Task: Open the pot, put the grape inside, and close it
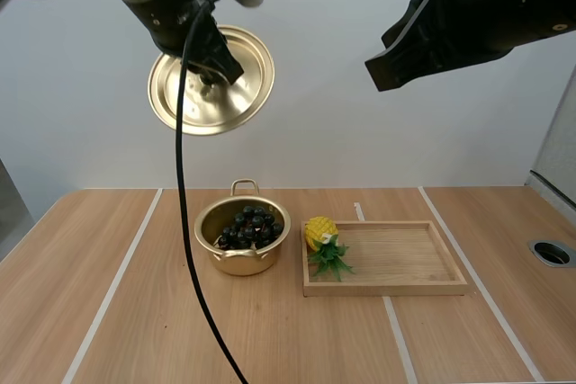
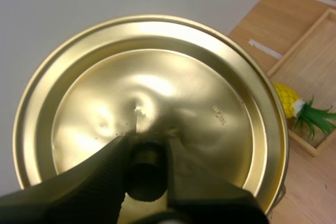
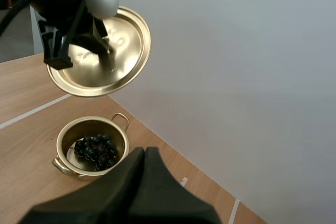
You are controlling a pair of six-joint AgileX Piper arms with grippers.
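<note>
A gold pot [image 1: 241,258] stands open on the table, left of the wooden tray, with a dark bunch of grapes [image 1: 250,227] inside it. My left gripper [image 1: 218,67] holds the gold lid [image 1: 209,96] high above the pot, tilted. In the left wrist view its fingers [image 2: 113,169] pinch the lid's dark knob [image 2: 145,170] against the lid [image 2: 157,98]. My right gripper [image 3: 144,162] is raised at the upper right, its fingers lying together as one dark wedge. From the right wrist view the pot [image 3: 84,167] with grapes [image 3: 95,149] lies below the held lid [image 3: 100,56].
A wooden tray [image 1: 405,263] lies right of the pot. A small toy pineapple [image 1: 324,242] rests at the tray's left end. A round hole [image 1: 551,253] sits in the table at the far right edge.
</note>
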